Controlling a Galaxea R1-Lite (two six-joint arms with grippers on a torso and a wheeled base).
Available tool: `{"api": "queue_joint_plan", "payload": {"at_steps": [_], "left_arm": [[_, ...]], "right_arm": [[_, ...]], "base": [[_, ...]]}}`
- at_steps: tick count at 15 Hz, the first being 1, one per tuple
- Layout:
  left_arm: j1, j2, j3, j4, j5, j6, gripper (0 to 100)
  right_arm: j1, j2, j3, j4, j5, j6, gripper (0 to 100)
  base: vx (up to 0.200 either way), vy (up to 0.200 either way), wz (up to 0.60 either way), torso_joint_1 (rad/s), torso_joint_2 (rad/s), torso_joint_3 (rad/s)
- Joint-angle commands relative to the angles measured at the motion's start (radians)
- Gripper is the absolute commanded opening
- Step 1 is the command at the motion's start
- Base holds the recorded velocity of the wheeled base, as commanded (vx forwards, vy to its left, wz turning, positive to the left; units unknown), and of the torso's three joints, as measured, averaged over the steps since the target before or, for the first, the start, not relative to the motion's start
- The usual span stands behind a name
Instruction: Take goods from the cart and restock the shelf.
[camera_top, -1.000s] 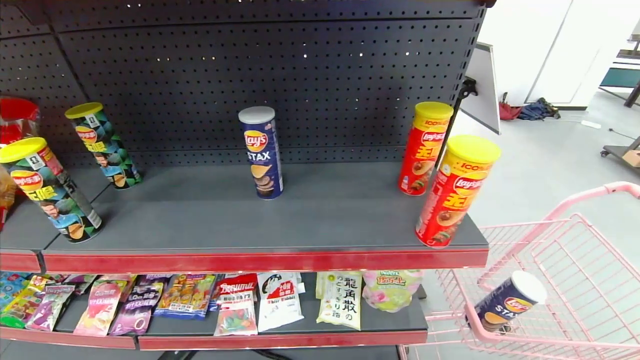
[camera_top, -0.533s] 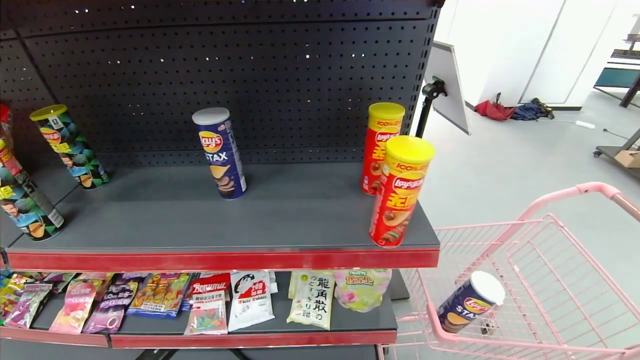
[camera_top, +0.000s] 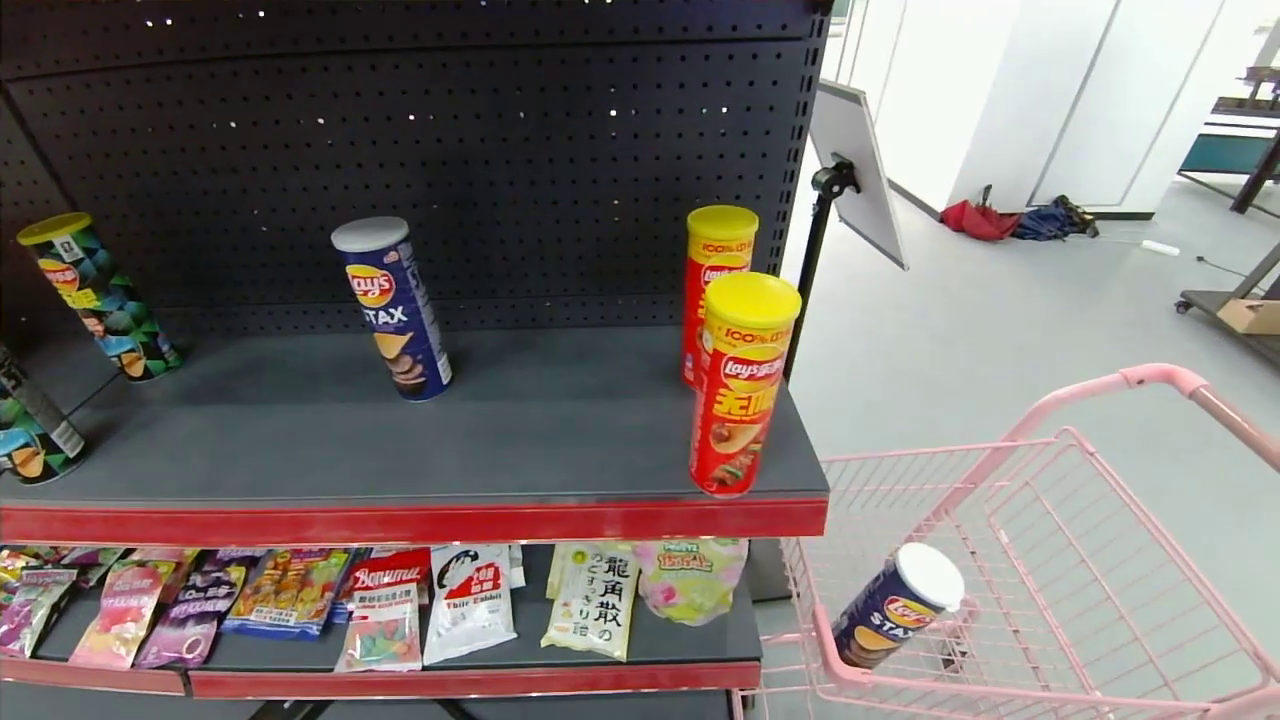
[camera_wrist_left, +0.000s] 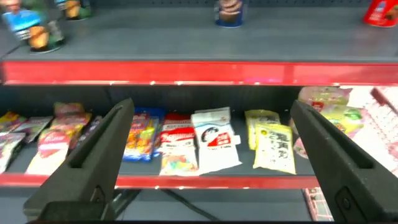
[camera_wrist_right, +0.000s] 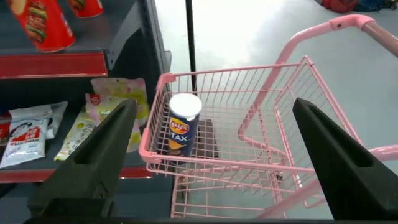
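Observation:
A blue chip can (camera_top: 897, 605) with a white lid lies tilted in the near left corner of the pink wire cart (camera_top: 1090, 480), to the right of the shelf. In the right wrist view that blue can (camera_wrist_right: 182, 124) sits in the cart (camera_wrist_right: 249, 134), ahead of my open right gripper (camera_wrist_right: 214, 102), which holds nothing. On the upper shelf board (camera_top: 480, 440) stand one matching blue can (camera_top: 392, 310) and two red cans (camera_top: 742, 385) at the right end. My left gripper (camera_wrist_left: 212, 107) is open and holds nothing, facing the lower shelf below the red shelf edge (camera_wrist_left: 186, 73).
Green-patterned cans (camera_top: 98, 297) stand at the shelf's left. Snack bags (camera_top: 470, 605) line the lower shelf. A board on a black stand (camera_top: 858, 170) rises beside the shelf's right end. Open grey floor lies beyond the cart.
The whole head picture has shifted left, so the camera has slid right toward the cart. The cans and the cart have not moved.

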Motion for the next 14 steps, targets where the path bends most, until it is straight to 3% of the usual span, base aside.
{"api": "queue_joint_plan", "payload": {"at_steps": [1, 5, 14], "left_arm": [[0.0, 0.0, 0.0, -0.001, 0.0, 0.0, 100], [0.0, 0.0, 0.0, -0.001, 0.0, 0.0, 100], [0.0, 0.0, 0.0, -0.001, 0.0, -0.002, 100]], "right_arm": [[0.0, 0.0, 0.0, -0.001, 0.0, 0.0, 100], [0.0, 0.0, 0.0, -0.001, 0.0, 0.0, 100], [0.0, 0.0, 0.0, -0.001, -0.001, 0.0, 100]], "base": [[0.0, 0.0, -0.6, 0.002, -0.01, 0.002], [0.0, 0.0, -0.6, 0.008, 0.0, 0.002], [0.0, 0.0, 0.0, -0.017, 0.04, 0.024]]}}
